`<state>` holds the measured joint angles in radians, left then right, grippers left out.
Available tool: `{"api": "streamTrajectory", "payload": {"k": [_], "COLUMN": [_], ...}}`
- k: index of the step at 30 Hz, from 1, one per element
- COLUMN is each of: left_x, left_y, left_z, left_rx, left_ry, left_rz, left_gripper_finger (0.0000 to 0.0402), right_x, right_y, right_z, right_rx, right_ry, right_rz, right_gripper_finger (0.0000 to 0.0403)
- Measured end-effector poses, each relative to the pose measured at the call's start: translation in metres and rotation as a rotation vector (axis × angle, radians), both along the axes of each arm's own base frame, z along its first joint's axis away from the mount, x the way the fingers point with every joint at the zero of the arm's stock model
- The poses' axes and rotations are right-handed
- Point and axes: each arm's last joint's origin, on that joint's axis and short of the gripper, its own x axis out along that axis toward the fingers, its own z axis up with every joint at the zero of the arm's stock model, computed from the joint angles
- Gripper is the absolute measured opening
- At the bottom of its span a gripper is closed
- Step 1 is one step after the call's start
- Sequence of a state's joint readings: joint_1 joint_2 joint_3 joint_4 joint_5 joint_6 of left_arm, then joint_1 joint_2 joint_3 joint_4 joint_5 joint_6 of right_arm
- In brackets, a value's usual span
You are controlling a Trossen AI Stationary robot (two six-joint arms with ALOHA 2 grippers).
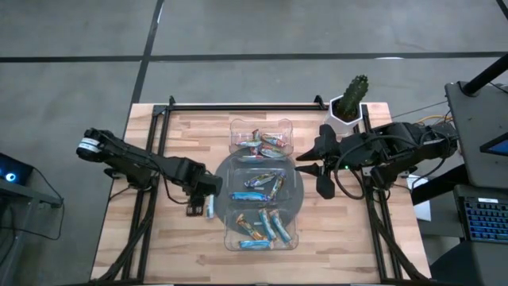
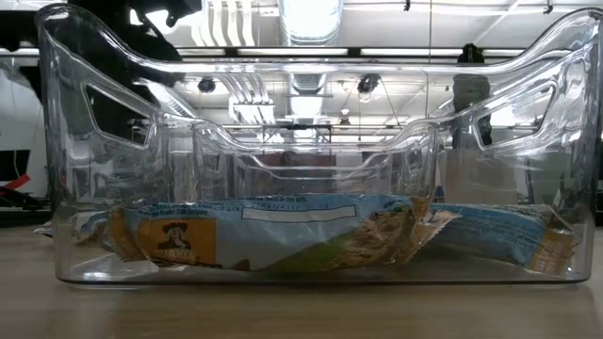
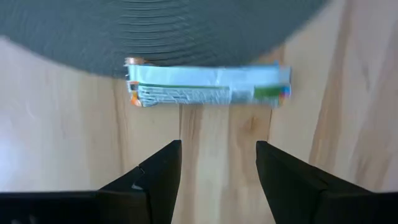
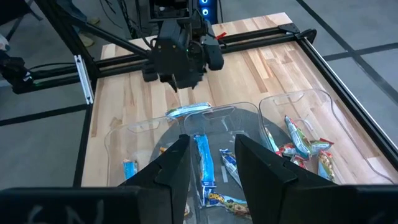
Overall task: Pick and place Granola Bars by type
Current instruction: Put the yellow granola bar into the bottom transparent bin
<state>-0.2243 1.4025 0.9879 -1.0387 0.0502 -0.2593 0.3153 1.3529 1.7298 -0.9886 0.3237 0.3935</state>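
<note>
High view shows the left pincer (image 1: 208,193) low over the wooden table (image 1: 151,238), just beside the left rim of the clear compartment tray (image 1: 292,230), its fingers spread apart and empty above a light blue granola bar (image 1: 210,208) lying flat on the wood. Left wrist view has that bar (image 3: 208,86) lying crosswise just beyond the two dark fingertips (image 3: 163,168), which stand apart with bare wood between them. The right pincer (image 1: 315,168) hangs over the tray's right edge, its fingers parted and gripping nothing. The other granola bars are in the tray: red and multicoloured ones (image 1: 266,141) in the far compartment, blue ones (image 1: 262,184) on the round grey centre, orange-brown and blue ones (image 1: 262,229) in the near compartment. Low view looks through the tray's near wall (image 2: 311,141) at crumpled blue wrappers (image 2: 283,235) on its floor. A potted cactus (image 1: 352,99) stands at the table's far right corner.
</note>
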Motion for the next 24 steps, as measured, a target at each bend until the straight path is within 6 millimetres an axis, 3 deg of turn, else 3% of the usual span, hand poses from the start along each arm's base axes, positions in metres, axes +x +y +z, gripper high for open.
{"api": "streamTrajectory", "payload": {"k": [10,17,24], "left_x": [0.004,0.000,-0.003], "left_y": [0.002,0.005,0.006], "left_z": [-0.004,-0.012,-0.020], "left_rx": [-0.103,-0.148,-0.173], "left_ry": [-0.040,0.000,0.016], "left_rz": [0.593,1.207,1.495], "left_gripper_finger": [0.0188,0.0188,0.0188], "right_x": [0.000,0.000,0.000], "right_y": [0.000,0.000,0.000], "right_z": [0.000,0.000,0.000], "right_rx": [-0.001,-0.001,-0.003], "right_ry": [0.003,0.003,0.003], "right_rz": [0.000,0.000,0.002], "right_gripper_finger": [0.0118,0.0118,0.0118]}}
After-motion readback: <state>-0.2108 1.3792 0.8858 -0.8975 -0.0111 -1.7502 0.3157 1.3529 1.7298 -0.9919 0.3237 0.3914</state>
